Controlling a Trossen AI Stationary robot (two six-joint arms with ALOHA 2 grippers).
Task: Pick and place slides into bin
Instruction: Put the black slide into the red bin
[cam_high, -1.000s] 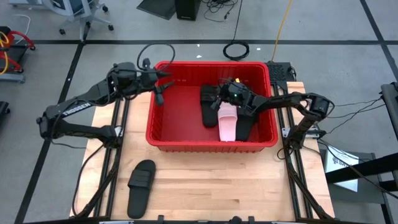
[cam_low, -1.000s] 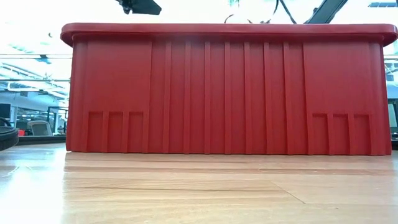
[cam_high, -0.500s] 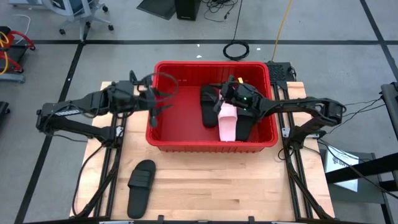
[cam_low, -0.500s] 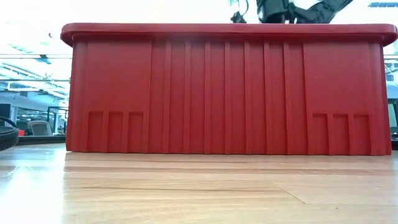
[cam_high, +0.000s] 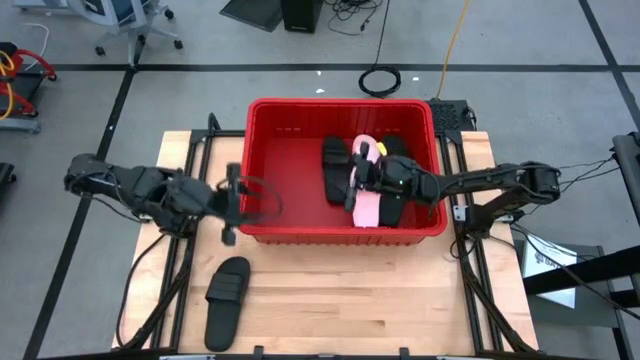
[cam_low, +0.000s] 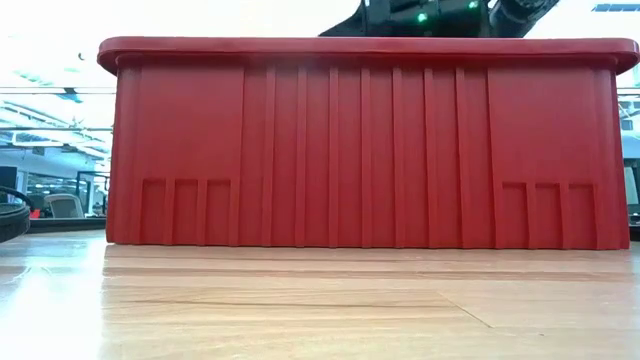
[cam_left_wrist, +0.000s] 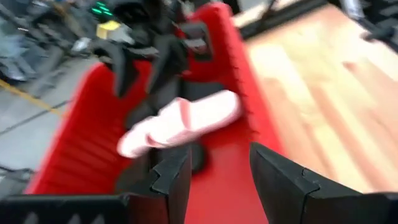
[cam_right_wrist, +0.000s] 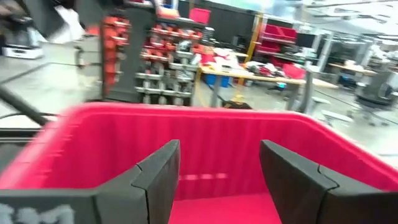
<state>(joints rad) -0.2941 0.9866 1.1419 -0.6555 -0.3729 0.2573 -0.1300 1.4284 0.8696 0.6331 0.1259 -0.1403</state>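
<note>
Right gripper (cam_high: 362, 183) is up over the bin (cam_high: 262, 228), fingers (cam_right_wrist: 157, 177) spread with nothing between them. It hangs directly over the pink slide (cam_high: 367, 205), which lies against the black slides (cam_high: 336, 170) toward the bin's right half. From the left wrist view I see that same pink slide (cam_left_wrist: 180, 124) lying across a black one, right gripper above it.

Left gripper (cam_high: 233, 196) is outside the bin, just off its left wall near the front corner, over the table (cam_high: 330, 300). Its fingers (cam_left_wrist: 283, 177) are apart and empty.

One black slide (cam_high: 227, 301) lies alone on the table, front left, well apart from both grippers.

Change since half a second ago: the left gripper has pulled back from over the bin's left rim toward the front left; the right gripper has moved forward over the bin, and more of the pink slide's far end shows behind it. The lone slide has not moved.
</note>
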